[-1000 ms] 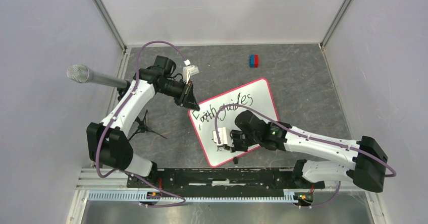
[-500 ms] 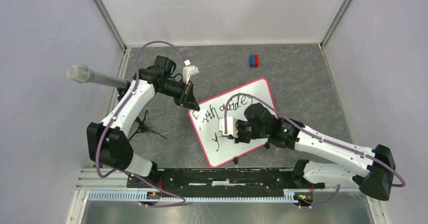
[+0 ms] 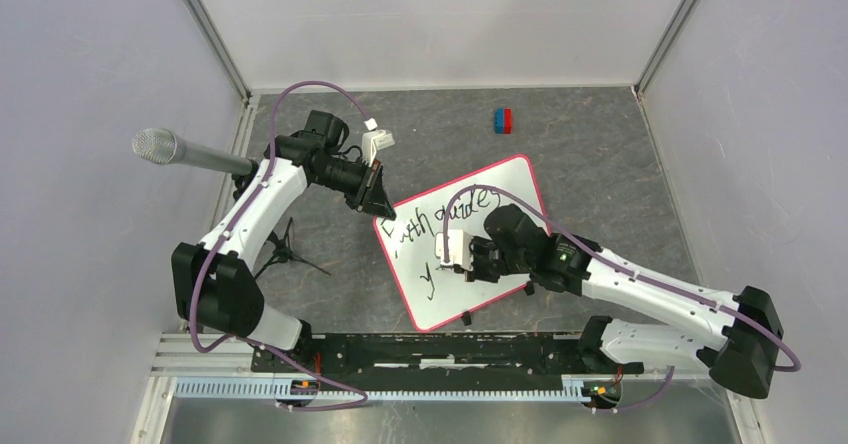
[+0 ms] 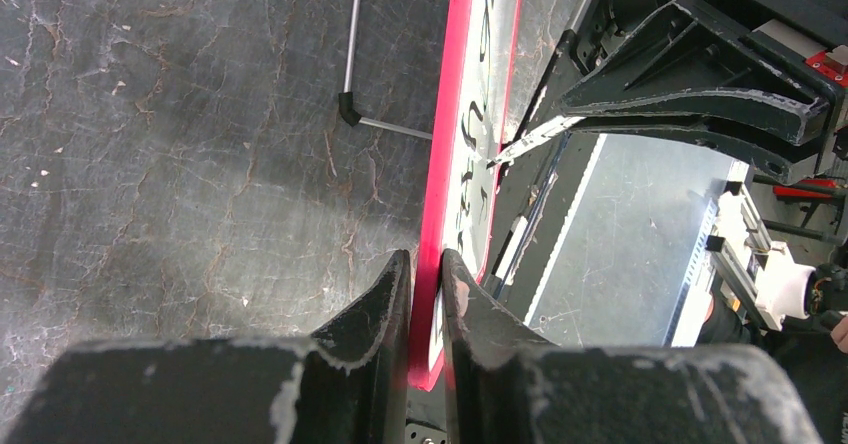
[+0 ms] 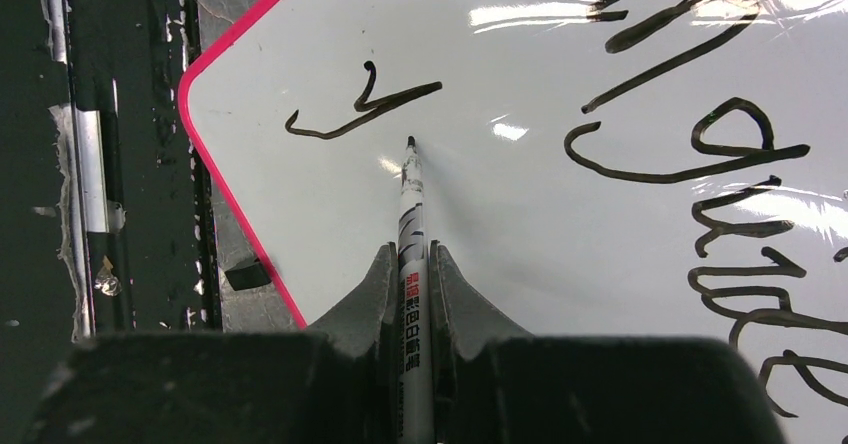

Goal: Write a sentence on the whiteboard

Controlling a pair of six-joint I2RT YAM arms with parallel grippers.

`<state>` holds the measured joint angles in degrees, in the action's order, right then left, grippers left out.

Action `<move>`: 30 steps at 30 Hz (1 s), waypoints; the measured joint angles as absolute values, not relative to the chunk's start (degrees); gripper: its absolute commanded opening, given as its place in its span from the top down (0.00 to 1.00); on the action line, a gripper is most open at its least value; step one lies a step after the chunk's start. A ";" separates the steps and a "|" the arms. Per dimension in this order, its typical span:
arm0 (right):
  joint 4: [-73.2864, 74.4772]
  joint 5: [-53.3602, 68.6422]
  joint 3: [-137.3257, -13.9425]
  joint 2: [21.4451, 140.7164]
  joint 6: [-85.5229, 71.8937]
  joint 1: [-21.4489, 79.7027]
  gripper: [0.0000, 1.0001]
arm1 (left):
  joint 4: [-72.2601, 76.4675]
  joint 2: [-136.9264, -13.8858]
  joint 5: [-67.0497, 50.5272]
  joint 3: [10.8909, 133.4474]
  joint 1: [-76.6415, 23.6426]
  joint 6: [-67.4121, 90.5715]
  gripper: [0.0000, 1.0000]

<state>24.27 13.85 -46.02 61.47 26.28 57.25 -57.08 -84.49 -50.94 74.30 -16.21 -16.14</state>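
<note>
- Step in hand: second line of the sentence [image 5: 362, 104]. The first line is down; below it only a "y" is written.
- The whiteboard [image 3: 445, 304] lies tilted at mid-table. The left gripper [image 4: 427, 264] is closed on its far-left pink rim, steadying it.
- The right gripper [image 5: 418, 264] is clamped on a marker [image 5: 411, 204], tip just right of the "y"; contact cannot be confirmed.
- Next move, by judgement: form the next letter, working rightward with even pressure.
- Clearance: blank board lies to the right. The near-left rim and a black clip [image 3: 467, 316] are close.
</note>
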 measured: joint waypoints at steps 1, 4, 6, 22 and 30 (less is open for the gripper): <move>24.16 13.87 -46.02 61.69 26.26 57.25 1.00 | -57.08 -84.49 -50.92 74.30 -16.21 -16.14 0.98; 23.86 13.89 -46.02 62.02 26.24 57.25 1.00 | -57.08 -84.49 -50.92 74.30 -16.21 -16.14 0.98; 23.64 14.06 -46.02 62.24 26.24 57.28 1.00 | -57.08 -84.49 -50.92 74.30 -16.21 -16.14 0.98; 24.29 16.01 -43.92 61.93 27.31 57.36 1.00 | -57.36 -84.49 -50.89 74.54 -16.25 -16.16 0.98; 25.19 14.37 -43.81 61.19 27.75 57.36 1.00 | -57.52 -84.49 -50.87 74.63 -16.25 -16.16 0.97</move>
